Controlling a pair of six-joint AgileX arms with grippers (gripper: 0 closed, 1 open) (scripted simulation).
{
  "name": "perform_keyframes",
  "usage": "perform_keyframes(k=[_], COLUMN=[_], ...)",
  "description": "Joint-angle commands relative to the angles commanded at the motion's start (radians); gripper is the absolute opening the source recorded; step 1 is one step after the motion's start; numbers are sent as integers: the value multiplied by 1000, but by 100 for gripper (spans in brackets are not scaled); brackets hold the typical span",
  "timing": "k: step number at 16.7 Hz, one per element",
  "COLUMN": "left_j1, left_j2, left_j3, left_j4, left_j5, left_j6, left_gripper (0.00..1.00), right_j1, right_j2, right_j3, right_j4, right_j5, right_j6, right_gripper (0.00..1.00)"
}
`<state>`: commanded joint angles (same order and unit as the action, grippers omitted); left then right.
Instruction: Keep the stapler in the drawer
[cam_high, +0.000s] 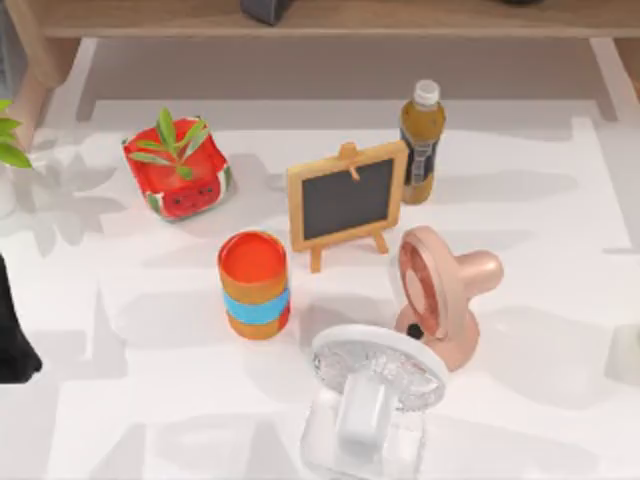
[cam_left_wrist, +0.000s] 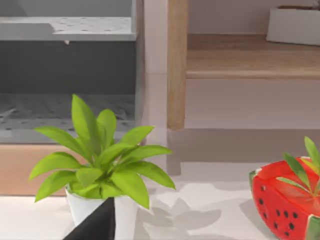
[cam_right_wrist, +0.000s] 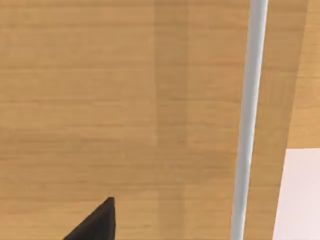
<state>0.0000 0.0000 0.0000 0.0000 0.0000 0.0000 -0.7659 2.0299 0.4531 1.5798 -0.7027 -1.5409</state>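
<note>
- The round white fan on its clear base lies nearest the overhead camera, at the front middle of the table. It is not the task's thing, so any reach should pass around it.
- At the table's far left, the left arm is a dark shape beside a leafy potted plant. The left gripper faces that plant. I cannot tell how far open it is or whether it holds anything.
- Then come a watermelon planter, an orange cup with a blue band, a small chalkboard easel, a bottle and a pink fan.
- I cannot pick out the stapler with confidence. A pale shape at the table's right edge may be it, but it is too faint to say.
- The right gripper faces a wooden panel crossed by a pale bar, probably the drawer front and its handle. Its opening and load cannot be told.
- My judgement is that the drawer comes first. Square the right gripper to the bar, grip at mid-length and pull straight out, then fetch the stapler along its slim sides.
</note>
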Motion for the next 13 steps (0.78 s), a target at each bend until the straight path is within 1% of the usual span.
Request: perform_keyframes(k=[2,8,13], left_j1=[0,0,0], left_j2=[0,0,0], left_j3=[0,0,0], left_j4=[0,0,0], left_j5=[0,0,0], left_j6=[0,0,0], left_gripper=[100,100,100], right_j1=[18,18,75], right_j2=[6,4,30], right_j3=[-19,-13,57], right_j4=[34,30,-19], right_j5=[-12,-9,45], right_j6=[-11,-10,-12], right_gripper=[100,100,100])
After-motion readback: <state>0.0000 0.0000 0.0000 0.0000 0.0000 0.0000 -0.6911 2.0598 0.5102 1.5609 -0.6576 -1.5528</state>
